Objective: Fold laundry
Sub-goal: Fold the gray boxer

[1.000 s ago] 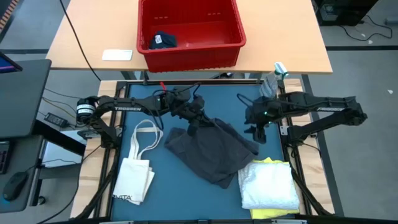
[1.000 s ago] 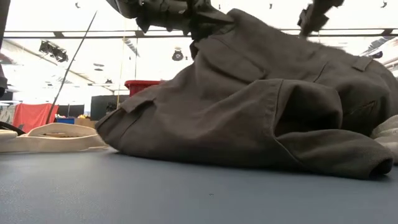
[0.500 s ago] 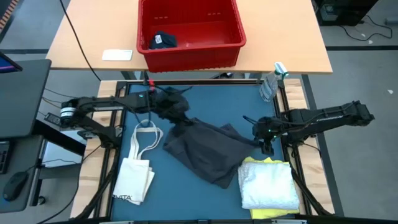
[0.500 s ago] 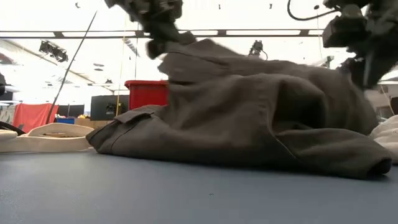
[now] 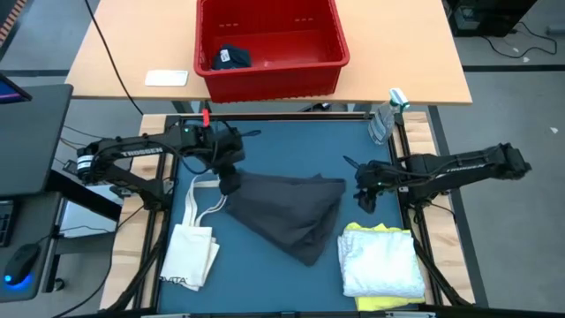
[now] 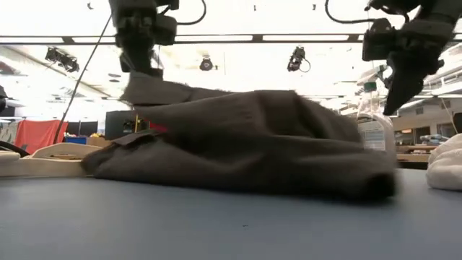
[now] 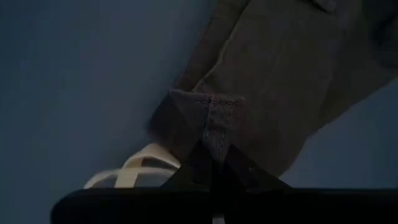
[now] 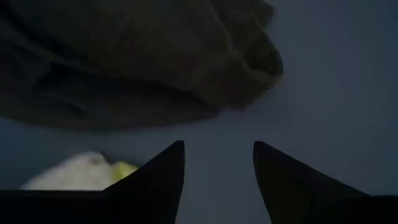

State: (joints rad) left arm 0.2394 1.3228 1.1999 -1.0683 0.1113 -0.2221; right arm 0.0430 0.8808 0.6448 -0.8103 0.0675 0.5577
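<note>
Left gripper (image 5: 230,183) is clamped tight on a hemmed corner of the grey garment (image 5: 287,212), and the left wrist view shows it clearly: that stitched edge is pinched right between the fingertips (image 7: 198,163). The pinched corner is held up off the mat (image 5: 291,146), the cloth draping down from it, with the tote (image 5: 194,243) lying just beside and below it, handles nearly under the grip.

Over on the other side, the right gripper (image 5: 365,198) hovers with fingers parted and nothing between them, just off the garment's right edge, above bare mat. The white piece (image 5: 381,263) sits stacked on the yellow one (image 5: 386,231) near the front right corner, looking already folded. The red bin (image 5: 270,44) waits on the back table with a dark piece (image 5: 231,57) inside.

The grey one reads as a bunched triangle, so this looks like the spreading stage, not yet a fold. To do it well, the left should pull its corner out and away so the fabric flattens, keeping clear of the tote handles. The right wants a matching corner before anything gets creased; a one-sided tug risks dragging the whole heap.
</note>
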